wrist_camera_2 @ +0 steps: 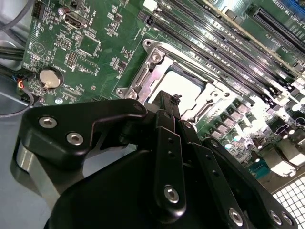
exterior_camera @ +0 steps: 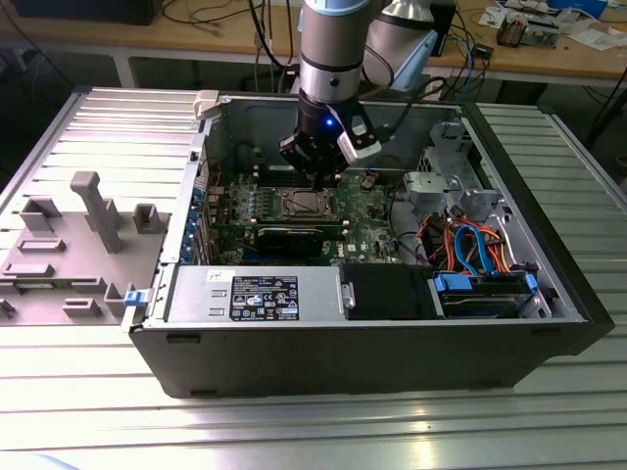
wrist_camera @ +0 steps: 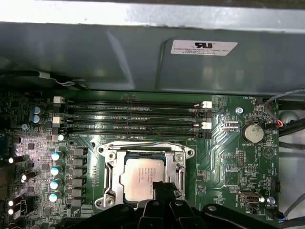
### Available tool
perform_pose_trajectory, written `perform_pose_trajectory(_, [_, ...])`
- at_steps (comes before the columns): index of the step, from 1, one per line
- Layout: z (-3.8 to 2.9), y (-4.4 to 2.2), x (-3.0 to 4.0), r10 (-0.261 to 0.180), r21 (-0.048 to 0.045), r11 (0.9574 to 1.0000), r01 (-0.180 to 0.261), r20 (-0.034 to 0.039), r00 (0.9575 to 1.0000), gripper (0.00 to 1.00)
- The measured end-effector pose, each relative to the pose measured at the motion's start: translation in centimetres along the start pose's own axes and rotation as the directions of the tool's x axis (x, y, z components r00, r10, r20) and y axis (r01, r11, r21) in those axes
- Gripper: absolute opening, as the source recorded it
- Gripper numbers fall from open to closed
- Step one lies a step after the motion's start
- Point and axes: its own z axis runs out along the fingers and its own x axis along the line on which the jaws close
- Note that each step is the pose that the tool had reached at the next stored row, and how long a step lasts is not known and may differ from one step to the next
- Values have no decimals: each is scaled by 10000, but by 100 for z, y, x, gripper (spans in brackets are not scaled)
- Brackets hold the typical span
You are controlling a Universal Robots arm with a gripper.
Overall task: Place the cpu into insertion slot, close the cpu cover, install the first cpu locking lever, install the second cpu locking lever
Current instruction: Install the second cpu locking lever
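In the exterior view the gripper (exterior_camera: pixel 321 178) hangs just over the insertion slot (exterior_camera: pixel 307 205) inside the computer case (exterior_camera: pixel 549 294). In both wrist views the cpu (wrist_camera: pixel 143 179) already sits in its slot with the cpu cover (wrist_camera: pixel 112 177) down around it. The fingers (wrist_camera_2: pixel 170 114) look pinched together, holding nothing. I cannot tell if the levers are locked.
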Motion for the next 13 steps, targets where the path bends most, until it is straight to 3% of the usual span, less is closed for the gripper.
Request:
perform_pose_trajectory(8, [-127, 6, -1, -1, 0, 10000, 1, -1, 10000, 11])
perform_pose_trajectory(13, [-136, -13, -1, -1, -24, 10000, 1, 0, 10000, 11])
